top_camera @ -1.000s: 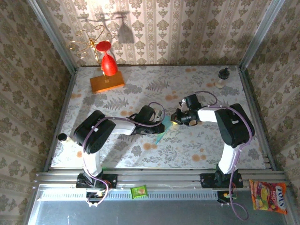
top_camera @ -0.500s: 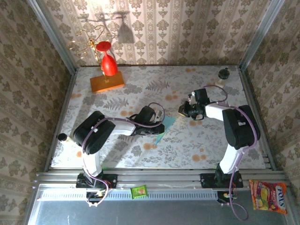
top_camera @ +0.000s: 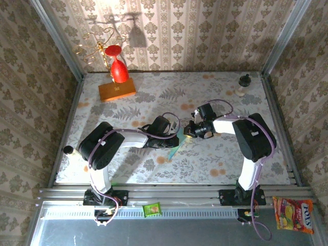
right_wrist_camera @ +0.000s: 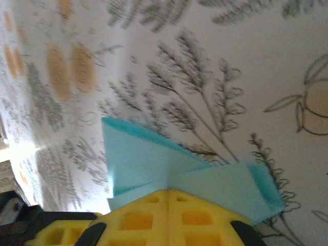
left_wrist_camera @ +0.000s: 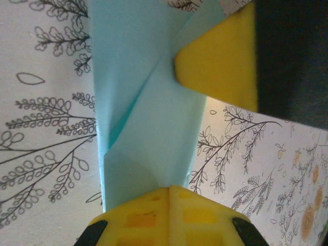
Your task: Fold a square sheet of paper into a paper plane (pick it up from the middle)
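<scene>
Pressing on the paper plane [left_wrist_camera: 148, 118], the clenched left gripper [left_wrist_camera: 169, 200] should pin while the clenched right gripper [right_wrist_camera: 168, 200] creases firmly.

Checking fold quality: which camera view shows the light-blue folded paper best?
The left wrist view: the paper plane runs through the frame close up, its diagonal folds and layers sharp. The right wrist view shows it blurrier, partly behind the right gripper. The top external view shows a small blue sliver between the arms.
</scene>
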{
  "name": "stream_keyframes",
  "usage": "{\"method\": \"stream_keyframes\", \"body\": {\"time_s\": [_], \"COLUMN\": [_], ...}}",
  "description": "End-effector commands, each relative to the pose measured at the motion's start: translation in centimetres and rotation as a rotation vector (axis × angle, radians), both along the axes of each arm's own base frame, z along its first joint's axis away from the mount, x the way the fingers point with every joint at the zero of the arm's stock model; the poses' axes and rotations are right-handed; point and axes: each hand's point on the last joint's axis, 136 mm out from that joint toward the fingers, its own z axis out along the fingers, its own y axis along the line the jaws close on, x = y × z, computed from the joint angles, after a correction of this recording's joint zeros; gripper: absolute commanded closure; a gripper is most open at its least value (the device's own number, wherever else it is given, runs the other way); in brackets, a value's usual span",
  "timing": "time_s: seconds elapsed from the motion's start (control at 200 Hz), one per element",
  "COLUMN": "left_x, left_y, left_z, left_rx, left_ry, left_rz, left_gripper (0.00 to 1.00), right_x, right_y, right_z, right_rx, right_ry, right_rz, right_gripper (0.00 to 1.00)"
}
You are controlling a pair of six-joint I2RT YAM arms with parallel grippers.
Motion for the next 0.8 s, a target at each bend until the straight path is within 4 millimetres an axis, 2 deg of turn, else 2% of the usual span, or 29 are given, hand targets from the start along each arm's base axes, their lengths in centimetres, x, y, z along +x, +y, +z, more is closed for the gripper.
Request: {"method": "stream_keyframes", "body": {"time_s": [0.0, 0.095, 0.23, 0.31, 0.585, 0.795], "left_x": [-2.2, -1.8, -0.7, 0.3, 1.7, 1.7], "left_y": [2.8, 2.1, -0.2, -0.9, -2.4, -3.2], "left_z": [-2.9, -1.9, 1.7, 2.7, 1.6, 1.2], "left_rx": [0.147, 0.117, 0.016, -0.007, -0.045, -0.072], "left_ry": [0.112, 0.096, 0.018, -0.012, -0.001, 0.017], "left_rz": [0.017, 0.008, -0.039, -0.036, -0.031, -0.047], "left_gripper": [1.0, 1.0, 1.0, 0.99, 1.0, 1.0], "right_x": [-0.8, -1.0, -1.1, -1.2, -1.0, -1.1], "right_y": [-0.4, -0.9, -1.2, -1.2, -1.2, -1.3], "right_z": [-1.2, -2.2, -2.9, -3.1, -3.2, -3.5], "right_rx": [-0.03, -0.063, -0.085, -0.09, -0.1, -0.105], "right_ry": [0.043, 0.055, 0.069, 0.071, 0.076, 0.088], "right_rz": [0.019, 0.015, 0.015, 0.018, 0.022, 0.021], "right_gripper": [0.95, 0.95, 0.95, 0.95, 0.95, 0.95]}}
